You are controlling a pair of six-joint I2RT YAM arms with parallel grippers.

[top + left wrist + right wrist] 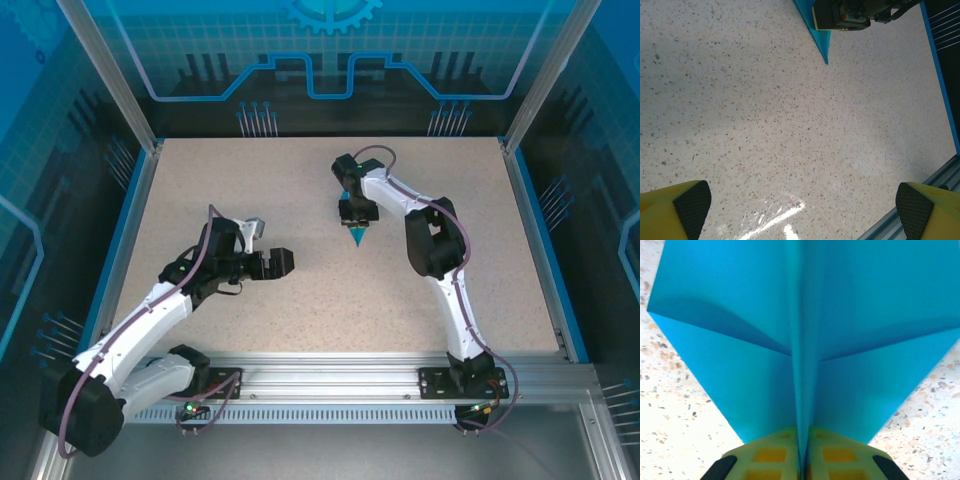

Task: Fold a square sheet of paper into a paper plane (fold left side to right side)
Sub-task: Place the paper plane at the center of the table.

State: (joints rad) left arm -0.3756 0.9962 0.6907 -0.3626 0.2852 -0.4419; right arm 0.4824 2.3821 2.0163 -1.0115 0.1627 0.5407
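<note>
Cyan-blue paper plane (pixel 356 237) sits right of ctr on the speckled table (pixel 250 190), toward the far side, its pointed tip aimed at the near edge. Can't tell if it rests flat or is raised a bit. The right gripper (pixel 358 214) is directly on top of it, arm bent over from the right, and the tip pokes out just below the gripper.

Right wrist view: the plane spreads wide, w/ a wing either side of a raised ctr crease and a diagonal fold edge on each. The yellow fingers (pixel 770 456) are pressed together on that crease, paper pinched btwn them.

The left gripper (pixel 280 262) hangs over bare table left of ctr, well apart from the plane and pointing toward it. Left wrist view: its yellow fingers w/ black pads (pixel 690 206) sit at opposite bottom corners, spread wide, bare tabletop btwn them. At the top edge is the plane's tip, w/ the right gripper's body on it.
</note>
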